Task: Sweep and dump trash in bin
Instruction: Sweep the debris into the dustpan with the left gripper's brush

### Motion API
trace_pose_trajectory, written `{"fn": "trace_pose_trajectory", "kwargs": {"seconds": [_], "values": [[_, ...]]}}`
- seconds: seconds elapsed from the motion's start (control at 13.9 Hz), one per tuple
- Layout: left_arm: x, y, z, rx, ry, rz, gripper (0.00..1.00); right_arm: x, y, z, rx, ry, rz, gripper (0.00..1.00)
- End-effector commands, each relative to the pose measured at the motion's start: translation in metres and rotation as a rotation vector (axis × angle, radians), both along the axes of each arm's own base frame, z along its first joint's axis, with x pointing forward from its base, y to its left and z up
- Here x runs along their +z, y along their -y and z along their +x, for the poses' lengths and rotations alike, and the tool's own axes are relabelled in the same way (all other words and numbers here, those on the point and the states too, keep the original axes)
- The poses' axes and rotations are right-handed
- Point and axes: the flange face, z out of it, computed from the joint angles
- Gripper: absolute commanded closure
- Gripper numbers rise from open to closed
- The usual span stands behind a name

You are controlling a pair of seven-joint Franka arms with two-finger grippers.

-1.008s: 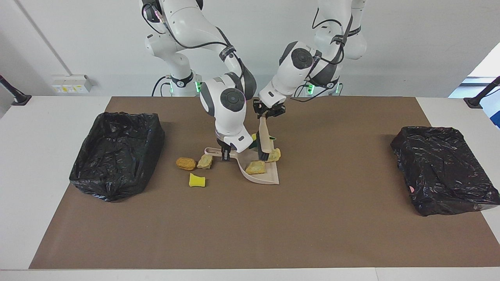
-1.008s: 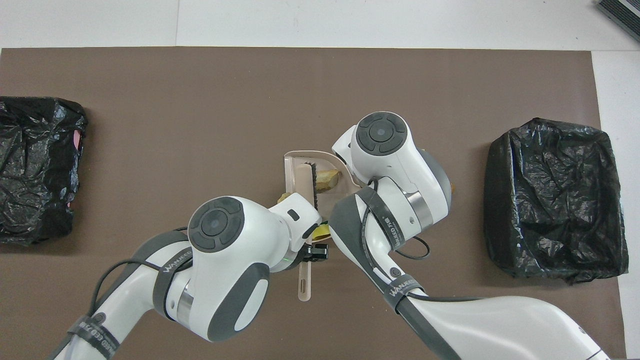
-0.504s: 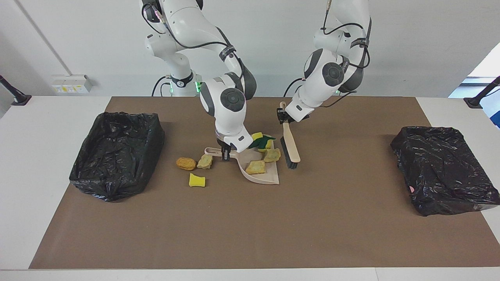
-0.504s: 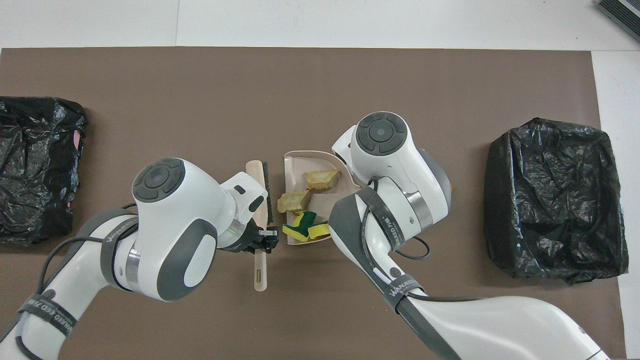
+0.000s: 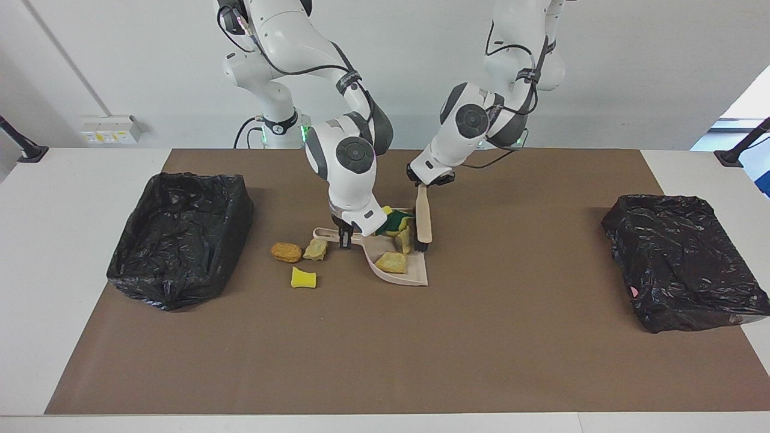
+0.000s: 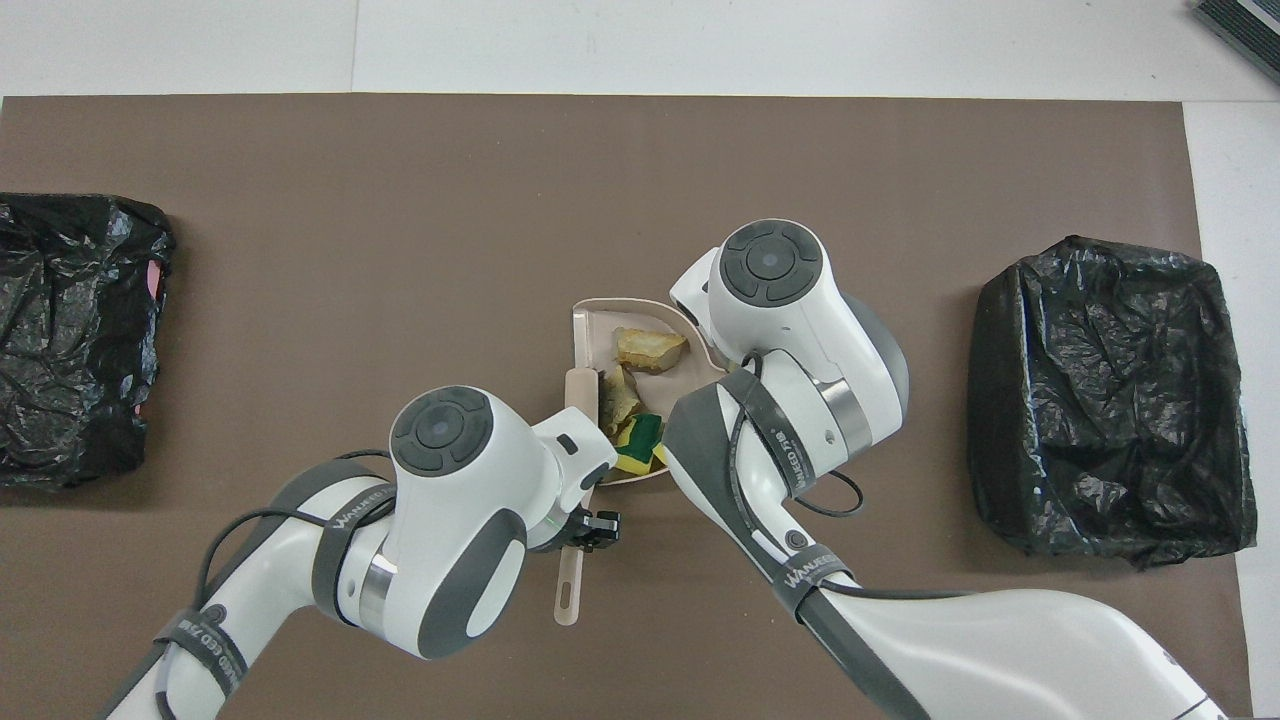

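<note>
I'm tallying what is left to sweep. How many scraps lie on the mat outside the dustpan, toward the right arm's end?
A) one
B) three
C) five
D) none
B: in the facing view an orange lump, a tan lump and a yellow sponge piece lie on the brown mat beside the dustpan, none of them in it.

Two glossy white jointed arms [image 5: 352,174] are seen, capped with dark grey round discs, strapped with lettered black bands and trailed by black cables.
</note>
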Motion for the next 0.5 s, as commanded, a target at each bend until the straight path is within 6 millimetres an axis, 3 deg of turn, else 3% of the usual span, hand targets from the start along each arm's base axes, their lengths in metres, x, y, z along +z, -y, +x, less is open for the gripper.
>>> {"fn": "trace_pose_trajectory", "kwargs": {"seconds": [0.0,0.22,0.43], "values": [[0.009,0.010,-0.008,-0.039,0.046,-0.025,1.00,0.006,0.005,-0.003,0.003,0.008,0.018,1.00],[0.010,-0.005,0.005,-0.001,0.017,-0.008,1.00,0.006,0.004,-0.004,0.004,0.008,0.018,1.00],[0.030,-0.038,0.042,0.081,0.034,-0.012,1.00,0.007,0.005,-0.003,0.004,0.009,0.019,1.00]]}}
